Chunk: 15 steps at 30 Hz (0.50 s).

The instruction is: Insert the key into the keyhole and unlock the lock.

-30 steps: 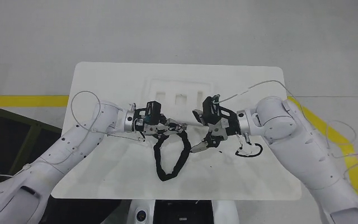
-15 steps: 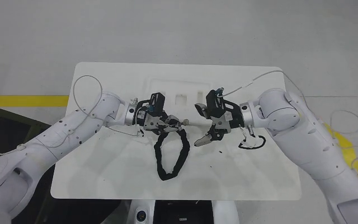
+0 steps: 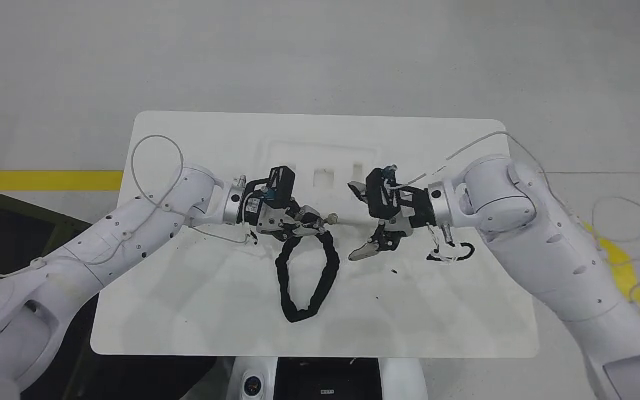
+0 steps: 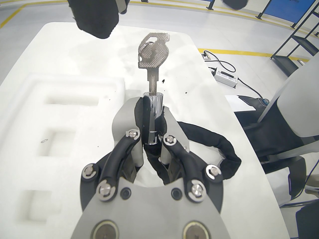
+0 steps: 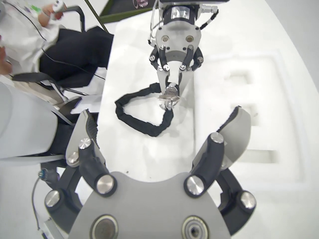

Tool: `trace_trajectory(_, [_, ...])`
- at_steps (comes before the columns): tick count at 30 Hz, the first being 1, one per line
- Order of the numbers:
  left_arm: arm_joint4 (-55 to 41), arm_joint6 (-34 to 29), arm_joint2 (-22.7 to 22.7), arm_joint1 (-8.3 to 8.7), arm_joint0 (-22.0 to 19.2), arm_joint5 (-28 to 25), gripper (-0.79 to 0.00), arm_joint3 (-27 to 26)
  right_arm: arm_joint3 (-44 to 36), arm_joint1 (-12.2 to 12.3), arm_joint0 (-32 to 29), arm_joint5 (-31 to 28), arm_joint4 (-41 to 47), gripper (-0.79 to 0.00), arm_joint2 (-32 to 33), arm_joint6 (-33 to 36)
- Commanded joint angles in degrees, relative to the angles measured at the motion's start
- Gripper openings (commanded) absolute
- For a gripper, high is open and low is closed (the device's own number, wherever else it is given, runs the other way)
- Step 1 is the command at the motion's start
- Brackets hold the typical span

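Note:
A chrome lock cylinder (image 4: pixel 152 115) on a black sleeved chain (image 3: pixel 300 285) sits between the fingers of my left gripper (image 4: pixel 150 110), which is shut on it. The silver key (image 4: pixel 153 50) sticks out of the keyhole, its shaft partly in and a ring through its head. My right gripper (image 5: pixel 162 125) stands open a short way beyond the key head, its black pads (image 4: pixel 94 6) spread wide and touching nothing. In the top view the left gripper (image 3: pixel 300 217) and the right gripper (image 3: pixel 357 222) face each other over the table's middle, and the chain loop hangs toward the front edge.
A white foam tray (image 3: pixel 320 165) with rectangular recesses lies just behind the grippers. A thin black cable loop (image 3: pixel 445 255) hangs from the right arm's wrist above the white table (image 3: pixel 450 310). Bare tabletop surrounds the chain at the front.
Both grippers have stayed nearly in place, the left one still holding the lock and chain. The right gripper has stayed open and off the key.

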Motion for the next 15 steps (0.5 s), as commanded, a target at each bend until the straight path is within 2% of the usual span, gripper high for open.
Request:
trace_trajectory(1, [0.0, 0.0, 0.0, 0.00, 0.0, 0.0, -0.785, 0.0, 0.3, -0.3, 0.2, -1.6, -6.6, 0.000, 0.0, -2.2])
trace_trajectory(10, [0.0, 0.0, 0.0, 0.00, 0.0, 0.0, -0.785, 0.0, -3.3, -1.5, 0.1, -2.9, -27.6, 0.000, -1.9, -17.4])
trace_trajectory(11, [0.0, 0.0, 0.0, 0.00, 0.0, 0.0, -0.785, 0.0, -3.4, -1.5, 0.2, -2.9, -29.0, -0.043, -2.5, -18.5])
trace_trajectory(13, [0.0, 0.0, 0.0, 0.00, 0.0, 0.0, -0.785, 0.0, -3.1, -1.6, 0.7, -2.9, -30.9, -0.256, -3.2, -20.5])
trace_trajectory(15, [0.0, 0.0, 0.0, 0.00, 0.0, 0.0, -0.785, 0.0, -2.6, -1.6, 1.2, -2.9, -32.6, -0.305, -3.8, -22.1])
